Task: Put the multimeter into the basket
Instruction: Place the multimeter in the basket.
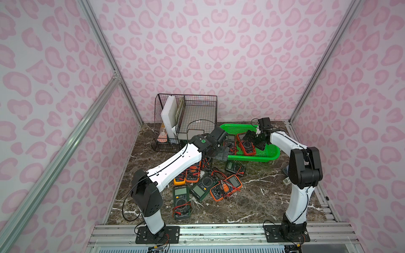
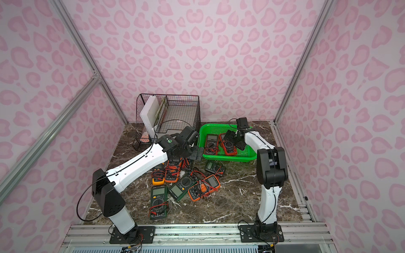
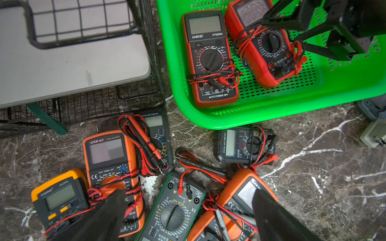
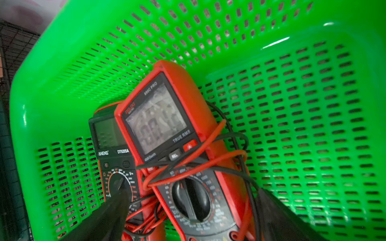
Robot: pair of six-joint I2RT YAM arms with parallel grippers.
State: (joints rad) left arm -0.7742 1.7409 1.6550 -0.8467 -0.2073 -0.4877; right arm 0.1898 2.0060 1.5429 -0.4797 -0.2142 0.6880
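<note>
Both claws are spread wide and hold nothing. The left claw [image 3: 188,191] hangs above a pile of meters [image 1: 208,181]. The right claw [image 4: 194,191] hangs inside the basket [image 1: 274,154], over a red meter [image 3: 267,48].

The dark stone table [image 1: 252,197] holds it all. A black wire rack [image 1: 197,114] stands at the far left. The green basket sits just right of it. Two meters lie in it, touching: the red one and a black-and-red one [image 3: 211,58]. The pile lies on the table, just near of the basket.

I think the dark green meter [image 3: 173,210] comes next. It lies under the left claw, and its long side runs between the two fingers [image 3: 108,215], so they could close on its thin sides. The left arm [image 1: 175,162] is the nearer one. The basket is far and right of this meter.

Red and black wires [image 3: 200,167] tangle over the pile. The left arm hides some meters in both top views. The left wrist view cuts off the green meter's end.
</note>
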